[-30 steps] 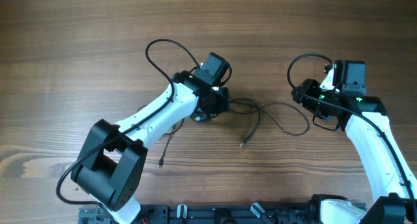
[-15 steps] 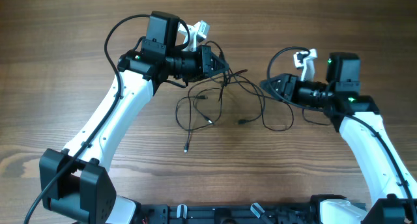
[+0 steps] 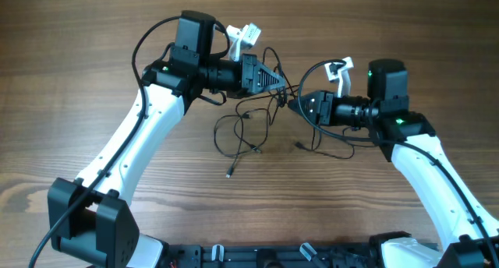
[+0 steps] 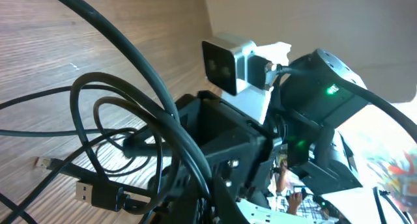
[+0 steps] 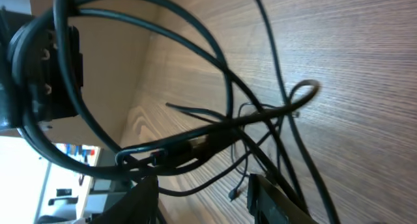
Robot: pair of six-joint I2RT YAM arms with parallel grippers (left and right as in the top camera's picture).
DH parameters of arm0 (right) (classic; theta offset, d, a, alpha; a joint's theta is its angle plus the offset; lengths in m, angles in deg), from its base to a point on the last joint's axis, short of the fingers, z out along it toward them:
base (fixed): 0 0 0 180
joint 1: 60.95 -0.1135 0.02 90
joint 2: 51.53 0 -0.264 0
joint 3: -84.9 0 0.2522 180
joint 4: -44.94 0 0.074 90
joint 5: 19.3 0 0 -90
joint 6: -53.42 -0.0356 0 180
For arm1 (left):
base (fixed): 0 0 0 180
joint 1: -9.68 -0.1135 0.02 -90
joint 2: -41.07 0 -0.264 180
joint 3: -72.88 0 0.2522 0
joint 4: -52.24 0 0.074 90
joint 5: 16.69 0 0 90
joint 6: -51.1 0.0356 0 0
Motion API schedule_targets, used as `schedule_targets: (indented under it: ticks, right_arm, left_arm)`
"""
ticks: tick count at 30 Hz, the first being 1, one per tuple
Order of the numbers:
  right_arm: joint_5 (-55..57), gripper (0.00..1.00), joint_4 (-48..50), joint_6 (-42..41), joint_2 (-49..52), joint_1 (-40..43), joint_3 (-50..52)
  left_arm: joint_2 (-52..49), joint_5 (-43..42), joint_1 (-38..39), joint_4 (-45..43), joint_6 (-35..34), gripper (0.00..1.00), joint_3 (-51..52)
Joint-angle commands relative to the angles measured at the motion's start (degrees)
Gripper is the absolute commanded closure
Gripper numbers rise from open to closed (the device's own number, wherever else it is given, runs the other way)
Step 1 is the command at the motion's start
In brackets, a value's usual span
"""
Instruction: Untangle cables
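Observation:
The cables (image 3: 240, 132) are thin black cords hanging in tangled loops from my left gripper (image 3: 274, 81), which is shut on the bunch and holds it above the table. One plug end (image 3: 228, 174) rests on the wood, another (image 3: 300, 146) lies to the right. In the left wrist view the cords (image 4: 130, 120) run into the jaws (image 4: 208, 208), with a USB plug (image 4: 88, 193) beside them. My right gripper (image 3: 299, 104) faces the left one, close to it. Its fingers (image 5: 205, 201) are open, with cords (image 5: 228, 120) passing between and above them.
The wooden table (image 3: 78, 50) lies under everything. Each arm carries its own thicker black cable, on the left (image 3: 152, 34) and on the right (image 3: 316, 69). The right arm's wrist camera (image 4: 228, 64) shows in the left wrist view. A black base rail (image 3: 273, 256) runs along the front edge.
My left arm lifted the bunch off the table. My right gripper moved left, up to the left gripper and into the cords. The hanging loops shifted slightly.

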Motion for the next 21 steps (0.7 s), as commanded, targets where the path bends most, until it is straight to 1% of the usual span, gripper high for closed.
schedule_targets:
  ticks: [1, 5, 6, 15, 20, 21]
  right_arm:
    - [-1.05, 0.54, 0.48, -0.37, -0.11, -1.64, -0.31]
    - [-1.42, 0.54, 0.66, -0.02, -0.11, -2.19, -0.31]
    - [-1.42, 0.54, 0.68, -0.02, -0.11, -2.19, -0.31]
    - [-4.92, 0.55, 1.73, 0.0, -0.11, -2.4, -0.31]
    - [-8.11, 0.55, 3.45, 0.07, -0.11, -2.47, -0.31]
    - [-8.26, 0.55, 3.93, 0.04, -0.11, -2.47, -0.31]
  left_arm:
    - [0.44, -1.31, 1.33, 0.39, 2.95, 0.96, -0.68]
    - [0.42, 10.1, 1.77, 5.18, 2.91, 0.96, -0.68]
    - [0.39, 11.45, 1.77, 5.99, 2.91, 0.96, -0.68]
    - [0.33, 11.69, 1.77, 6.43, 2.45, 0.96, -0.68]
    - [0.33, 11.54, 1.77, 5.88, -0.85, 0.96, -0.68]
    - [0.33, 10.47, 1.77, 5.77, -1.53, 0.96, -0.68]
